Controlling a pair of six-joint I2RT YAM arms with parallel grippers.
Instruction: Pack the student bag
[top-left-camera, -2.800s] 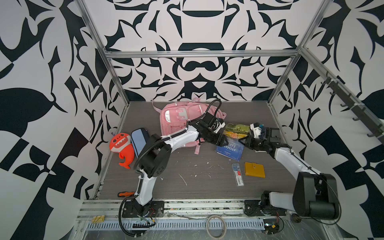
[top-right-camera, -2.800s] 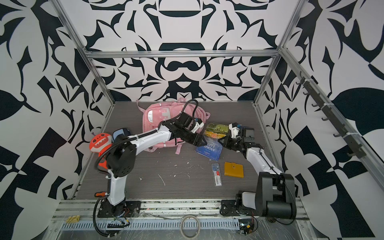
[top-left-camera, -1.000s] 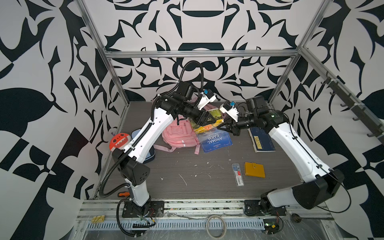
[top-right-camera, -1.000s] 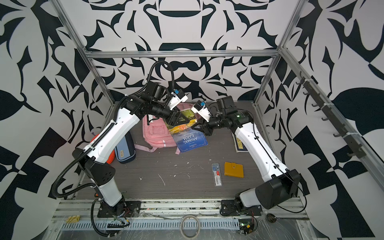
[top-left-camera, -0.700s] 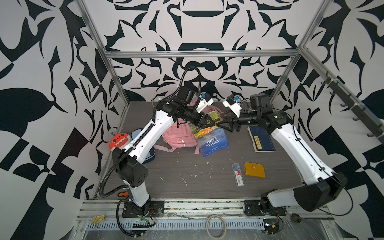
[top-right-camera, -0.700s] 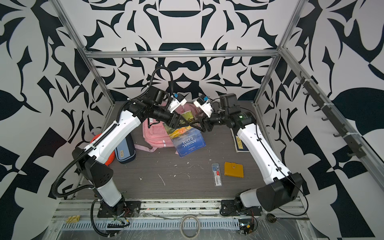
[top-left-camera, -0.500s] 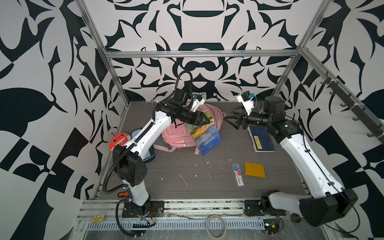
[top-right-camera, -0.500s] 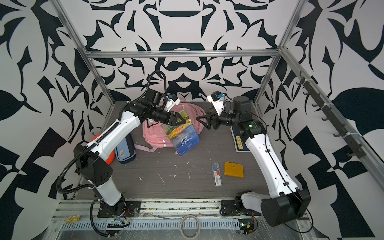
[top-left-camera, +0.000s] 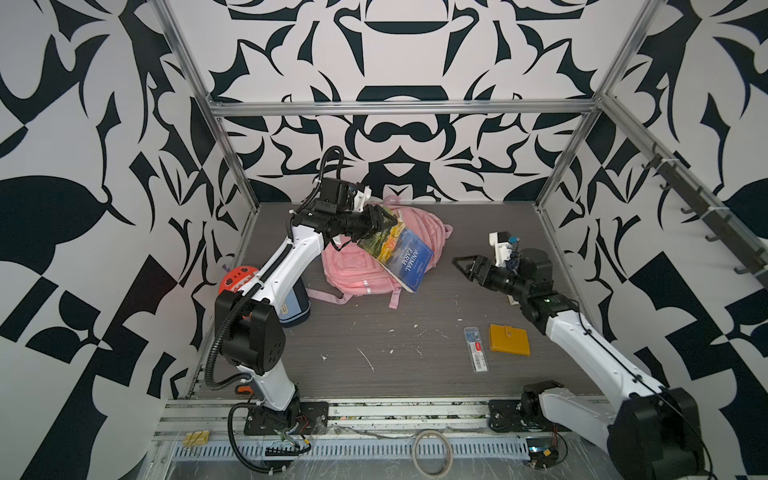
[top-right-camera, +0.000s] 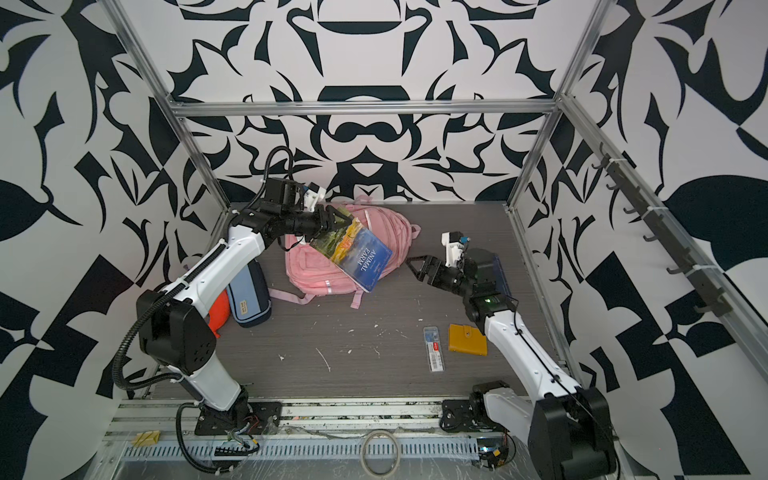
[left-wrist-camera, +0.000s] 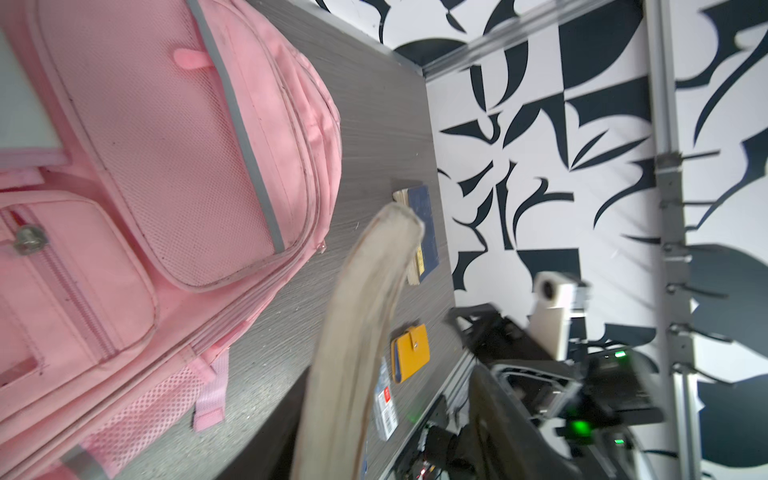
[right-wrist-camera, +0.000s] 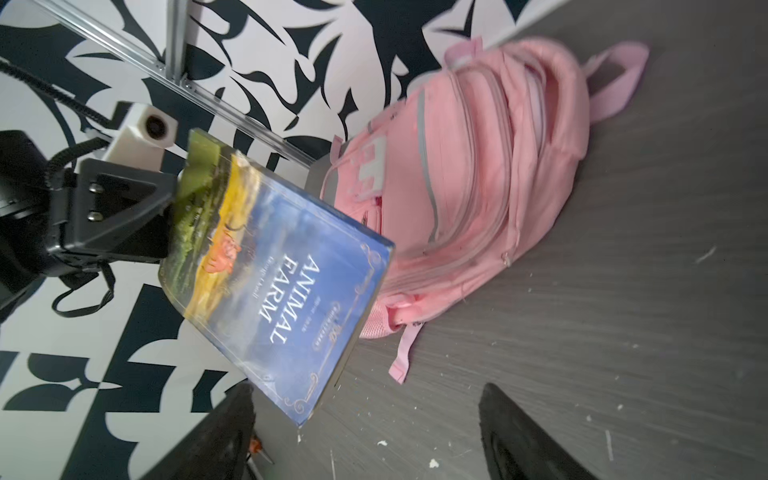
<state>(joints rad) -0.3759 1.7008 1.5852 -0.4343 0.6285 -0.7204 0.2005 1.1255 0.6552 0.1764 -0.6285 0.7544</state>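
left fingers (right-wrist-camera: 120, 203) clamp Animal Farm paperback (right-wrist-camera: 282, 270) by its corner, tilted over student bag (right-wrist-camera: 478, 166) near counter (top-left-camera: 395, 332) back edge; likely about to be passed to right fingers | right fingers (right-wrist-camera: 519, 440) spread wide, empty

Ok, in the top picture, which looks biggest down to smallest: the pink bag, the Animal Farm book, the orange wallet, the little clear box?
1. pink bag
2. Animal Farm book, though it is held up nearer the camera, so it looks bigger
3. orange wallet
4. little clear box, long but thin

White arm links (top-left-camera: 291, 257), black joints (top-left-camera: 249, 332), ribbed black cable (right-wrist-camera: 41, 88), white wrist camera (right-wrist-camera: 143, 133); left pincer (top-left-camera: 382, 218) black, triangular.
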